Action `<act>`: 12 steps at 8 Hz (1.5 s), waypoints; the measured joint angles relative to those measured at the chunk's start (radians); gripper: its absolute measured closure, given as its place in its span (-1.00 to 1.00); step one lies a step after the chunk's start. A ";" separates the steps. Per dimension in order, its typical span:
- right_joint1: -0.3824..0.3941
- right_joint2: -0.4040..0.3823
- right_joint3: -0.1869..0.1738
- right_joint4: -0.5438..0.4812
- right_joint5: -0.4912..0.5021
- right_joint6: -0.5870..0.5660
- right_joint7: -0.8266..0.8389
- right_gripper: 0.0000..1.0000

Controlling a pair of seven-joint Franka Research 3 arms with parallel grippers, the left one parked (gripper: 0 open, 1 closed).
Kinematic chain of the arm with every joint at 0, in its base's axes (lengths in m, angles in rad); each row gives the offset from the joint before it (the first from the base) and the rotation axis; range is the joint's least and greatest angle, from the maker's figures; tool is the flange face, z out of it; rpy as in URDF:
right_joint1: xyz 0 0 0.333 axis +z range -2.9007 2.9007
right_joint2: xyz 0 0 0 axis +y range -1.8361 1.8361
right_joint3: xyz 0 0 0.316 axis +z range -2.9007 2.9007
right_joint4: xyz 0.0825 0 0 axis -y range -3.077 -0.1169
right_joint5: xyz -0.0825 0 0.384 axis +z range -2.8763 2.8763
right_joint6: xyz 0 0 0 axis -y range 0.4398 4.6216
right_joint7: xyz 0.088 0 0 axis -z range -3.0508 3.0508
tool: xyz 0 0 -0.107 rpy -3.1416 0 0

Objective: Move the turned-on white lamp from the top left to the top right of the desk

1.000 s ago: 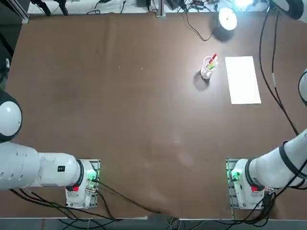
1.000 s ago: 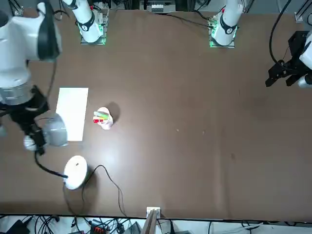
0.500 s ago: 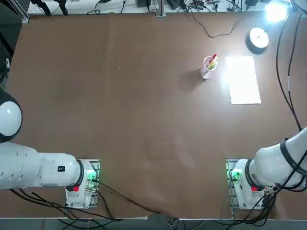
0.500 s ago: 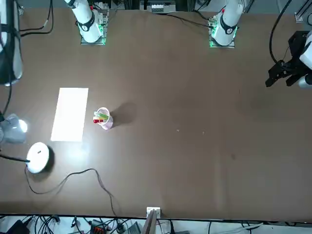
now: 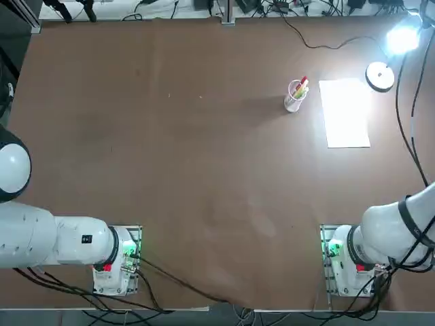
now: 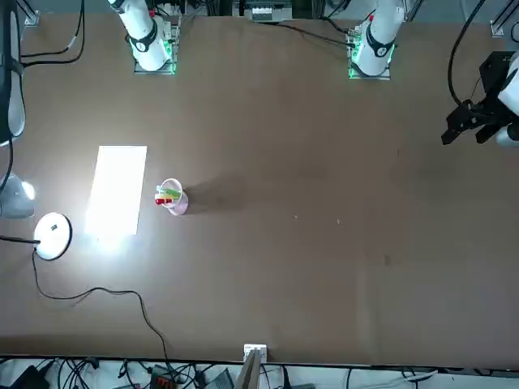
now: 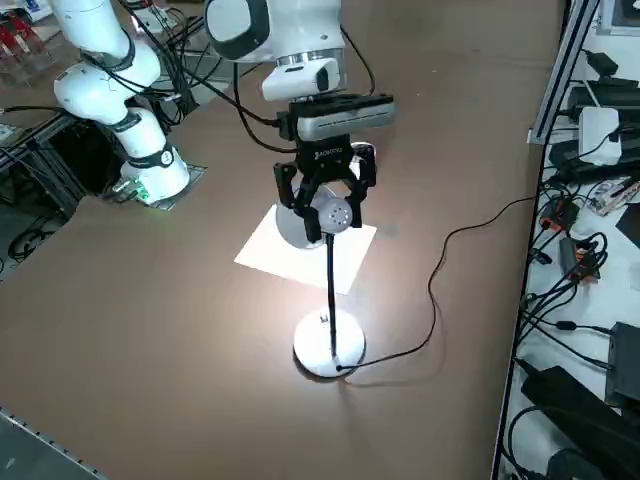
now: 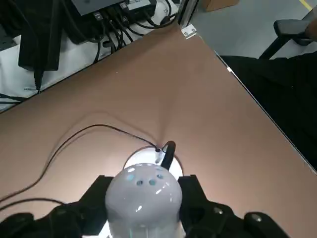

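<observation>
At 1 o'clock on the desk (image 5: 170,170), the lamp (image 5: 380,76), head clamped in the right gripper (image 7: 327,213), has slid right past the paper (image 5: 344,113) to the corner, so only release remains

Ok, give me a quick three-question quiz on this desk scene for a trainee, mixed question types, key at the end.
1. True or false: the right gripper is shut on the head of the lamp.
2. What lies between the pen cup and the lamp's base on the desk? A) paper sheet B) keyboard C) mug
3. Is the lamp lit?

Key: 1 true; 2 A; 3 yes, its glow brightens the paper sheet.
</observation>
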 joint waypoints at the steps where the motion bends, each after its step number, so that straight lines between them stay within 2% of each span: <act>1: 0.000 -0.008 0.004 -0.009 0.000 0.000 0.000 -0.44; 7: 0.001 -0.022 0.009 -0.031 0.001 0.001 0.036 -0.44; 12: 0.021 -0.031 0.023 -0.036 0.001 -0.088 0.163 -0.44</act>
